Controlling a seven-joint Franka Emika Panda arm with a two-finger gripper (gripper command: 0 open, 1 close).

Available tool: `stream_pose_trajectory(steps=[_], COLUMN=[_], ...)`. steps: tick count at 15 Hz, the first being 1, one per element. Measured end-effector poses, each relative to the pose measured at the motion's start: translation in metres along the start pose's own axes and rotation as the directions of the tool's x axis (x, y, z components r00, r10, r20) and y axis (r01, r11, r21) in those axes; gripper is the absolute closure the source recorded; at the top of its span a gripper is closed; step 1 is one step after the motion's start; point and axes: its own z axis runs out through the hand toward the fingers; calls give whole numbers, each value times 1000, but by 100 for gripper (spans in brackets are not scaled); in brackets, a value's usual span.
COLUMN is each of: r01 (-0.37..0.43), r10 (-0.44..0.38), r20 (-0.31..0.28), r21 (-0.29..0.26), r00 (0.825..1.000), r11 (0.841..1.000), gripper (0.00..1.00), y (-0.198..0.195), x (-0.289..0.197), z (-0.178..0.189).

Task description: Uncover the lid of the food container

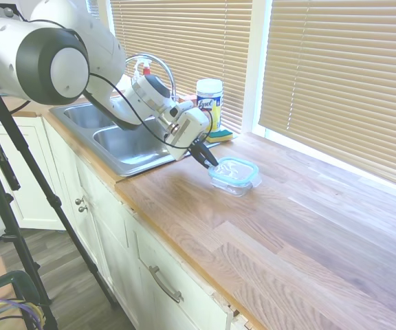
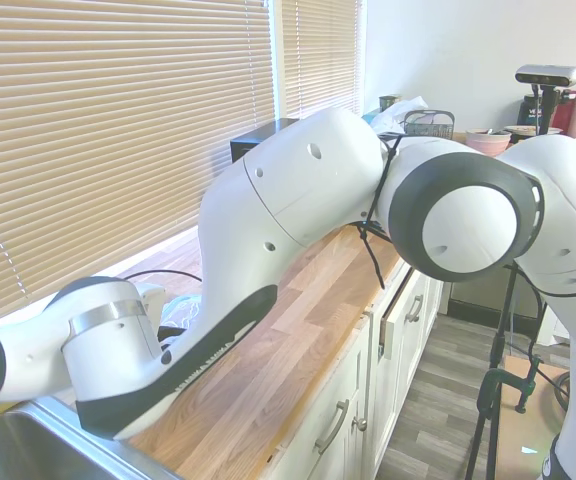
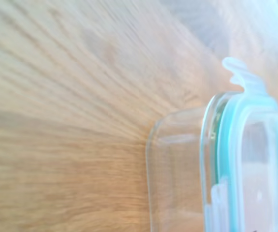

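Here we see a white robot arm (image 1: 53,65) reaching over a wooden counter (image 1: 301,234) toward the food container (image 1: 238,184), a small clear rounded-square bowl that sits upright on the wood, near the corner of a steel double sink (image 1: 126,148). The lid (image 1: 234,170), clear plastic with a teal seal rim, lies on top of the bowl and faces up. Being nearly square, the container shows us no marked long axis; its sides run at a slant to the counter's front edge. The tool (image 1: 210,162) comes in from the sink side, its dark fingers slanting down to the lid's near rim, touching the edge closest to the sink. We see from the first exterior view that those fingers are closed together, pinching the rim. The second exterior view is filled by the arm's own links, which hide the tool and most of the container. In the wrist view, the lid (image 3: 255,159) appears close and blurred: the teal band runs along its edge, one clear snap tab (image 3: 243,75) sticks outward at a corner, and the clear wall of the bowl (image 3: 175,174) shows beneath it against the wood grain. Behind the container, by the window blinds (image 1: 342,75), stands a yellow Lysol canister (image 1: 210,103) with a white cap, well apart from the tool.
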Motion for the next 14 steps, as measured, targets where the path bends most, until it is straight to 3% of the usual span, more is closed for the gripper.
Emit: stream_pose_trajectory(steps=[4, 8, 14], r01=[-53, -120, -251], r10=[49, 103, 216], r20=[122, 232, 270], r21=[32, 62, 102], r00=[991, 967, 938], r11=[998, 991, 963], gripper=[100, 100, 100], y=[6, 17, 59], x=[23, 54, 122], z=[-7, -11, -20])
